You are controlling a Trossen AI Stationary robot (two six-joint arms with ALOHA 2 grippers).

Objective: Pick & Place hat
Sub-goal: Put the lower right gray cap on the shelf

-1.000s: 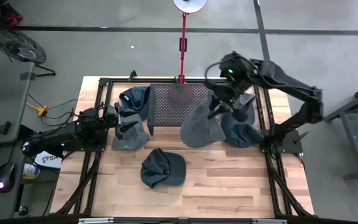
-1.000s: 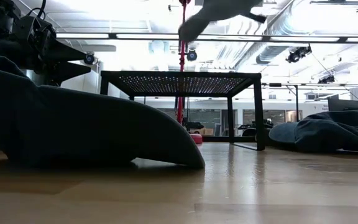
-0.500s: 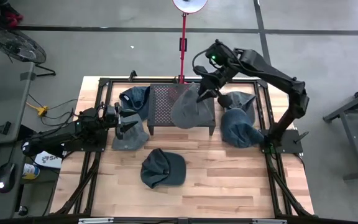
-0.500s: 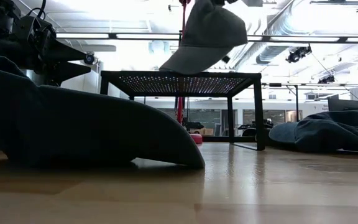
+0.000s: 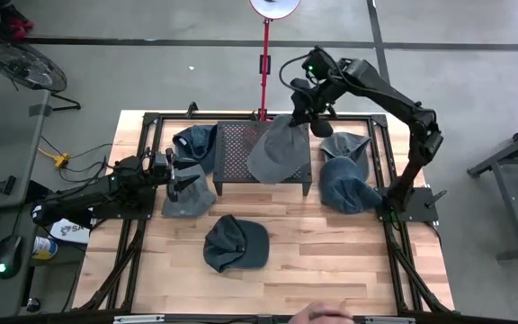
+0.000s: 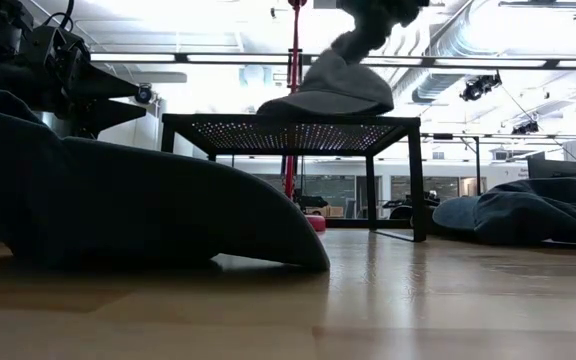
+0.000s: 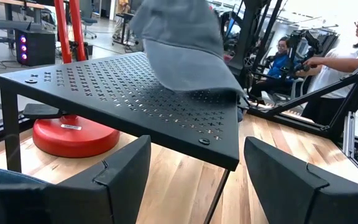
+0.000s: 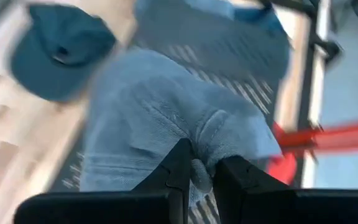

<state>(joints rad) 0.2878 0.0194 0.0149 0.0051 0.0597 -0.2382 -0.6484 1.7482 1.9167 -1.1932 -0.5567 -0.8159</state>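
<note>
**One hat on the rack, five on the table**

One grey hat lay on the black perforated rack, toward the rack's right half, its lower edge reaching close to the rack's front rim. The low view showed the hat resting on the rack top, crown pulled up to a peak. The right pincer was closed on a fold of the hat's cloth at the hat's upper right corner; the right wrist view showed both fingers pinching a ridge of grey fabric.

The left part of the rack top was bare mesh. In the left wrist view the hat sat back from the rack's near corner, with bare mesh between.

The left pincer waited low at the table's left side, fingers spread apart, just beside the rack's left edge, over a blue-grey hat.

Other stock on the wooden table:
- dark hat behind the left pincer, against the rack's left edge;
- dark cap in front of the rack, apart from it, with bare wood around it;
- two blue-grey hats right of the rack, near the table's right frame rail.

A red stand rose behind the rack's rear edge.
</note>
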